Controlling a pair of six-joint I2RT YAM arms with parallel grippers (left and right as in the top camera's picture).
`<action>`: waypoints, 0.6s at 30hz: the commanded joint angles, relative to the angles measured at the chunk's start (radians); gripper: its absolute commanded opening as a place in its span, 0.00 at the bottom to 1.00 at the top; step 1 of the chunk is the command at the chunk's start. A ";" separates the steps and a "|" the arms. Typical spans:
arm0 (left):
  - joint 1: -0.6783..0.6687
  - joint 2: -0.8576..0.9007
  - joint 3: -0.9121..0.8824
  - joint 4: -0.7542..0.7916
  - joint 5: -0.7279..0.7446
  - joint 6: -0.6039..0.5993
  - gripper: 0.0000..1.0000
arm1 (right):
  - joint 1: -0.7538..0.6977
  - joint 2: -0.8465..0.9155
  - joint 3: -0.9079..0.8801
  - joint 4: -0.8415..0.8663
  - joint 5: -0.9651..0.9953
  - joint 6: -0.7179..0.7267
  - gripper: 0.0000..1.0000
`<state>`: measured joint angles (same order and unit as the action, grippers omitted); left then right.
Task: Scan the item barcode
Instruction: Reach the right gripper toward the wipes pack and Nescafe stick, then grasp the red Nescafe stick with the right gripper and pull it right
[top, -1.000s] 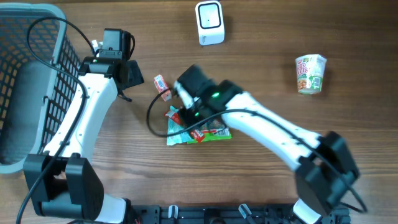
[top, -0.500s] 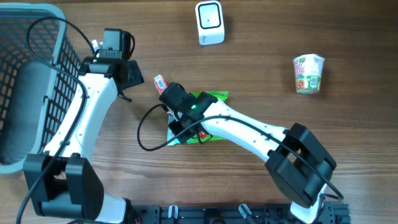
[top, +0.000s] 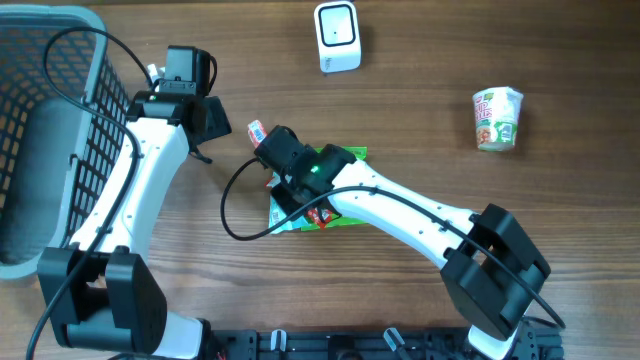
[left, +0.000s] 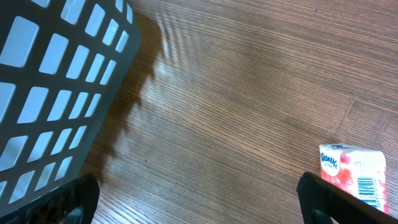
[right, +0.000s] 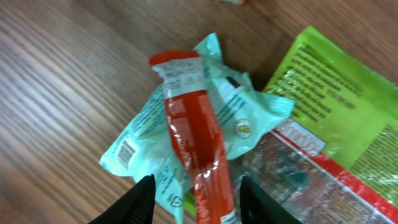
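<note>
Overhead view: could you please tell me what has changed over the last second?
The right gripper swung left over the green packet and now straddles the red packet; whether it grips it is unclear. The left gripper, scanner, noodle cup, tissue pack and basket stayed put.

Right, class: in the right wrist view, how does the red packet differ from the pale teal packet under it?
Shape: the red packet is a long narrow stick; the pale teal packet is a wider, crumpled pouch. Position: the red packet lies on top, between the fingers of the open right gripper; the pale teal packet lies beneath it on the table. Both are sealed, printed wrappers.
</note>
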<state>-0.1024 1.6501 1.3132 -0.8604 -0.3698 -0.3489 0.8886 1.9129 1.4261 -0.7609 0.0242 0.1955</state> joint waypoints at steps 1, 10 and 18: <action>0.003 -0.006 -0.001 0.001 -0.013 0.012 1.00 | 0.000 -0.020 0.000 0.021 0.048 -0.013 0.44; 0.003 -0.005 -0.001 0.001 -0.013 0.012 1.00 | 0.000 -0.016 -0.116 0.126 0.003 -0.012 0.38; 0.003 -0.006 -0.001 0.001 -0.013 0.012 1.00 | 0.000 -0.051 -0.150 0.183 0.002 -0.010 0.05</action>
<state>-0.1024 1.6501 1.3132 -0.8608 -0.3698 -0.3489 0.8886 1.9125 1.2682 -0.5739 0.0303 0.1860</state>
